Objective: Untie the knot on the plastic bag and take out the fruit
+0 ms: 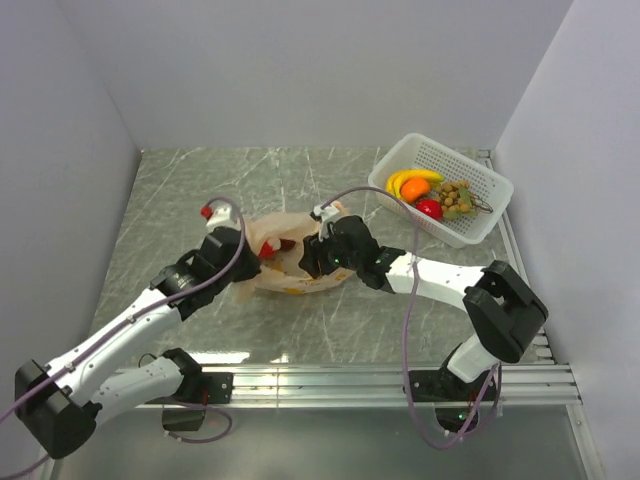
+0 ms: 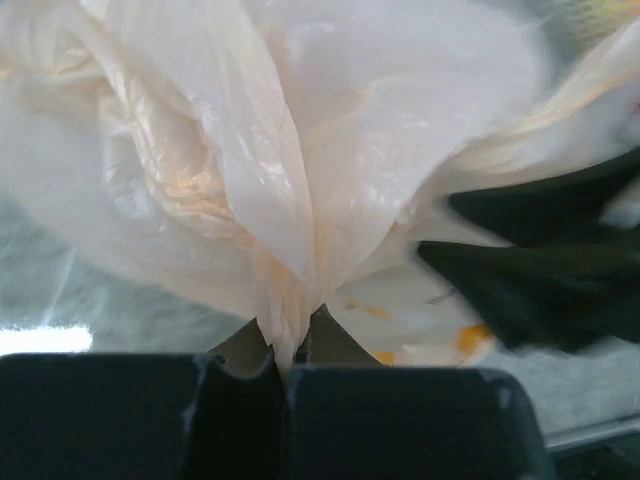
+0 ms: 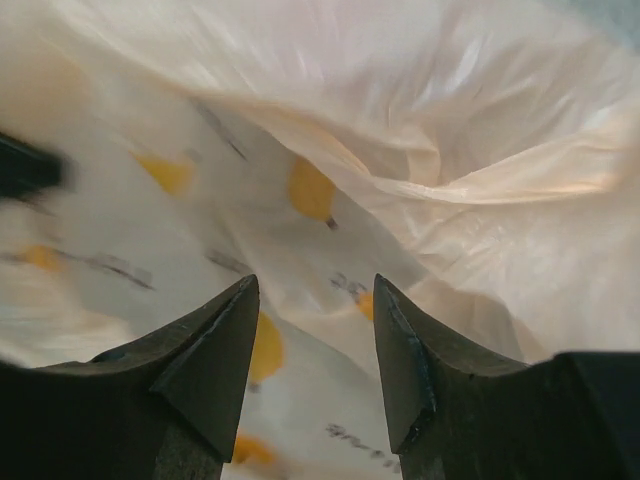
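Note:
The peach-orange plastic bag [image 1: 275, 262] lies mid-table, open and slack, with something red [image 1: 275, 248] showing inside. No tied knot shows. My left gripper [image 1: 238, 268] is shut on a bunched fold of the bag [image 2: 285, 320] at its left end. My right gripper [image 1: 312, 262] is open at the bag's right side, its fingers [image 3: 215, 350] straddling printed plastic [image 3: 320, 250] without pinching it. Its dark fingers show in the left wrist view [image 2: 530, 290]. Fruit lies in the white basket [image 1: 480, 220]: banana [image 1: 408, 180], orange [image 1: 415, 190], red apple [image 1: 430, 208], grapes [image 1: 455, 196].
The basket stands at the back right near the right wall. A small red-and-white cable mount sits on my left wrist. White walls enclose the marbled table [image 1: 180, 180]. A metal rail [image 1: 350, 378] runs along the front edge.

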